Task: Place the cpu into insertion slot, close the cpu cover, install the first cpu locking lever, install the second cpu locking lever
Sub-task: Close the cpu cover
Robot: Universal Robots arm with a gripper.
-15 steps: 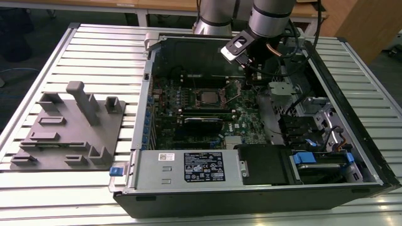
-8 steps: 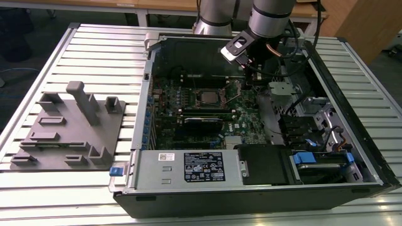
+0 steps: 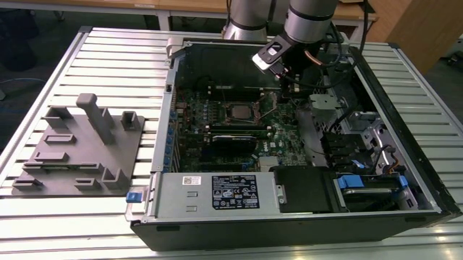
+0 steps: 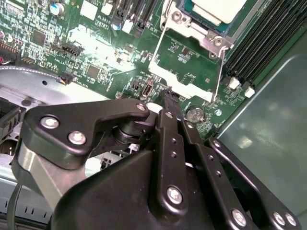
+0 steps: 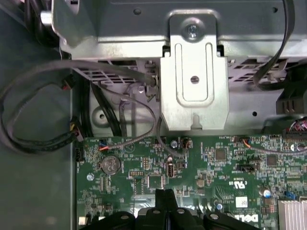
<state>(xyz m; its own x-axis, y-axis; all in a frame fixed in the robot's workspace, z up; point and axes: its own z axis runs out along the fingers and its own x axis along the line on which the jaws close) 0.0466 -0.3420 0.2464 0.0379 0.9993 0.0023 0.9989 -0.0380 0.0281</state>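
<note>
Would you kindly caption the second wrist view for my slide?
Gripper, shut, tip close to the cpu cover that frames the cpu.

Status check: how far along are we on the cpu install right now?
Done: the cpu sits in the insertion slot, its green rim uncovered. In hand: the cpu cover is open, reaching toward the claw, which is shut and empty, its tip at the cover's free edge; contact is unclear. Left: the cover is not down, so closing it and both lever steps are not yet done.

The exterior view looks steeply down into the open black computer case (image 3: 289, 235); both wrist views peer closely past the black gripper (image 4: 169, 98) (image 5: 165, 194) onto its green circuit board (image 4: 192, 62) (image 5: 216, 177)
</note>
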